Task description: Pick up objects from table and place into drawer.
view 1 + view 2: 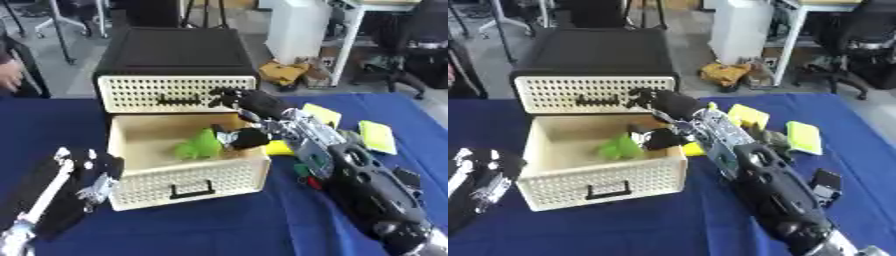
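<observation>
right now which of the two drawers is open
The lower drawer, pulled out toward the robot with a green object inside and the right hand over it. The upper drawer sits flush in the cabinet.

a white cabinet and black office chair stand behind.

**Table surface: items resting on it**

Table covered in dark blue cloth. Cream perforated drawer unit stands at 12 o'clock, its open lower drawer extending toward centre. Two yellow-green flat items lie at 2 o'clock. Small black object at 4 o'clock.
</observation>
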